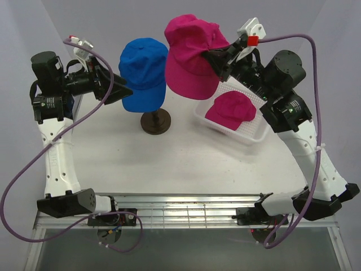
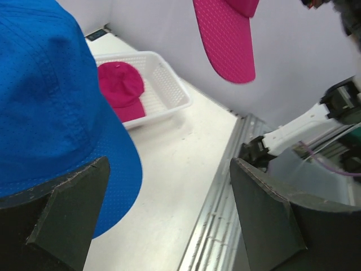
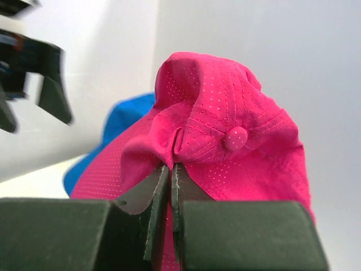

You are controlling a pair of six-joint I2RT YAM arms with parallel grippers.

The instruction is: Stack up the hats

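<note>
Blue cap (image 1: 142, 73) sat on top of the stand (image 1: 155, 122), about mid-table. One pink cap (image 1: 189, 59) hung in the air just to its right, overlapping its edge in the top view. Its crown fabric was pinched tight in the right gripper (image 3: 171, 180), next to the top button. The other pink cap (image 1: 230, 108) lay in the basket (image 1: 251, 135) off to the right. Left gripper (image 2: 169, 164) was spread wide with nothing in it, one finger right by the blue cap's brim.

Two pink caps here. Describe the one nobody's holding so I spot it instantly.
On the table, beside the right arm, sits a white mesh basket. The pink cap lies inside it, untouched; the other pink cap hangs aloft in the right hand.
</note>
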